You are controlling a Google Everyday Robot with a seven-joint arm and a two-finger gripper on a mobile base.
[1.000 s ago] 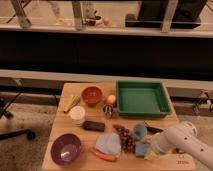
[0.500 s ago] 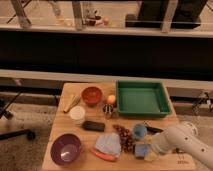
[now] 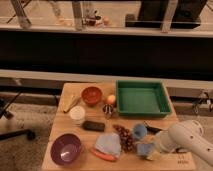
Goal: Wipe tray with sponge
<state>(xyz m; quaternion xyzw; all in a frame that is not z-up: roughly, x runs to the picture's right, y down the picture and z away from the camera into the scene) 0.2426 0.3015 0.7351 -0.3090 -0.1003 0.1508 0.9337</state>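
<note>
The green tray [image 3: 141, 83] sits at the back right of the wooden table, with nothing in it. The sponge [image 3: 143, 149], a small blue block, lies near the table's front edge, well in front of the tray. My gripper [image 3: 151, 150] comes in low from the right at the end of the white arm [image 3: 186, 138] and is shut on the sponge's right end. Most of the rest of the sponge is in view.
A small blue cup [image 3: 139, 131] stands just behind the sponge, with a dark red cluster [image 3: 125, 138] and a pale blue cloth [image 3: 107, 144] to its left. Further left are a purple bowl [image 3: 66, 148], a white cup [image 3: 77, 114] and a red bowl [image 3: 91, 95].
</note>
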